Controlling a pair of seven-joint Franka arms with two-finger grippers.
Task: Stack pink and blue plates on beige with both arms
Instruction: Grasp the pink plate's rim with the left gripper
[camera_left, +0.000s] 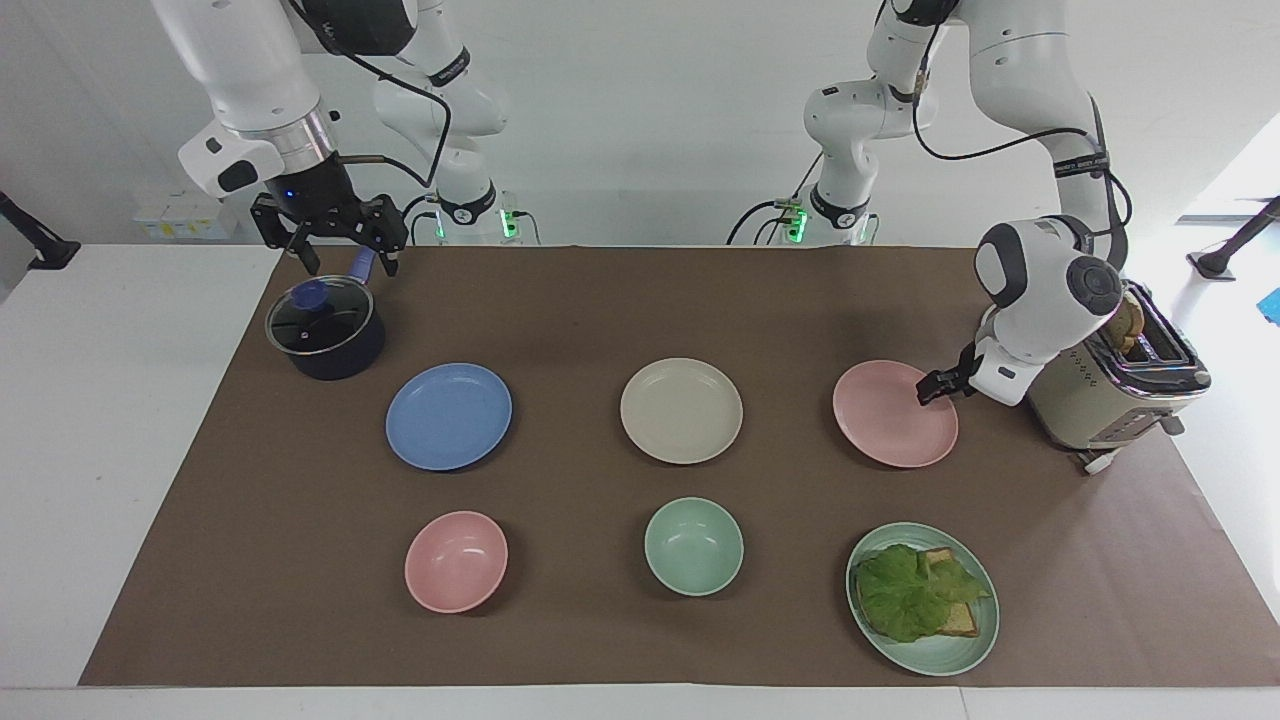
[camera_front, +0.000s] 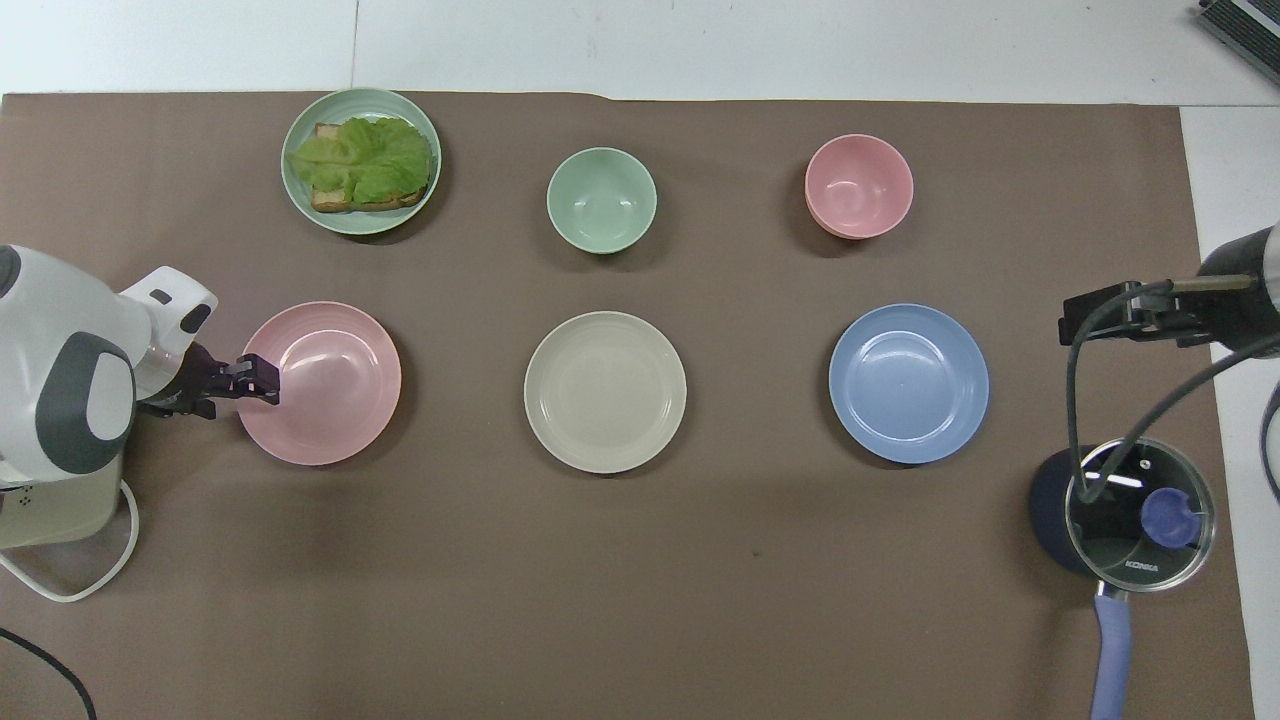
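Surface (camera_left: 780, 300): brown mat bearing all plates.
Left gripper (camera_left: 935, 388): jaws set at the pink plate (camera_left: 890, 415) rim; their gap cannot be told.
Right gripper (camera_left: 342, 250): jaws spread wide above the pot (camera_left: 325, 328), waiting.
Beige plate (camera_left: 681, 410): between both jaws.
Blue plate (camera_left: 448, 415): near the right jaws, untouched.

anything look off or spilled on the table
Nothing stands out: the pink plate, beige plate and blue plate lie flat and apart in a row, and no spill shows on the brown mat.
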